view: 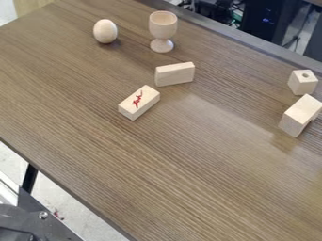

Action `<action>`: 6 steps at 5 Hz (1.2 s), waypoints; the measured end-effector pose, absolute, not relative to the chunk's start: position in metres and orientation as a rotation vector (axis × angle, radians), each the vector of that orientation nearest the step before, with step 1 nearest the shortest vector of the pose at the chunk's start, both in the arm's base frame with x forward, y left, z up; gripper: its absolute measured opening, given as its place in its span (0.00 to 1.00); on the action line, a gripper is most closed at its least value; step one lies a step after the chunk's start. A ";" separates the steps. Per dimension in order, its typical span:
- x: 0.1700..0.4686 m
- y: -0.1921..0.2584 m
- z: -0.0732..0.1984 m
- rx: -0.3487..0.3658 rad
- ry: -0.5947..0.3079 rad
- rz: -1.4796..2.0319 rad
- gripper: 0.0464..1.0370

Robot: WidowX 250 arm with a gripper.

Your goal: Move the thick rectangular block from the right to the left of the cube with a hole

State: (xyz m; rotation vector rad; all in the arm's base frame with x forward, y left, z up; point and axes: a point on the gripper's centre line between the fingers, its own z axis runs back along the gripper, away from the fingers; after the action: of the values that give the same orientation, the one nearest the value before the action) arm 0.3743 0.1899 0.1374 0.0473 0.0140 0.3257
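"What's the pincer doing?"

"I cannot tell whether it is apart, together or clamped on something."

"And the thick block [301, 115]?"

"On the worktop [157, 174], at the right edge of the camera view, just below the cube [303, 84], the one with a hole in its top. I can't tell whether the two touch."

"Any writing on it?"

"None that I can see. The marked block [148, 97], left of the middle, has a red scrawl along its top, like handwriting."

"Which way does the thick one point?"

"It lies with its long axis slanting from lower left to upper right. One end faces the lower left, and a dark gap shows low on its right side."

"What else?"

"A thin block [175, 74] on its long edge, beside the marked one. Further up, an upright cup [163, 27] and, left of that, a ball [105, 31]."
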 end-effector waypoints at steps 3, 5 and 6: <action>0.399 0.114 0.110 0.065 0.075 0.064 0.96; 0.398 0.072 0.124 0.067 0.013 -0.047 0.96; 0.395 0.044 0.126 0.068 -0.006 -0.125 0.96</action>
State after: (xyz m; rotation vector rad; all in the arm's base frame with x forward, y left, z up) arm 0.3946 0.0440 0.1264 0.0683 -0.0057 -0.1248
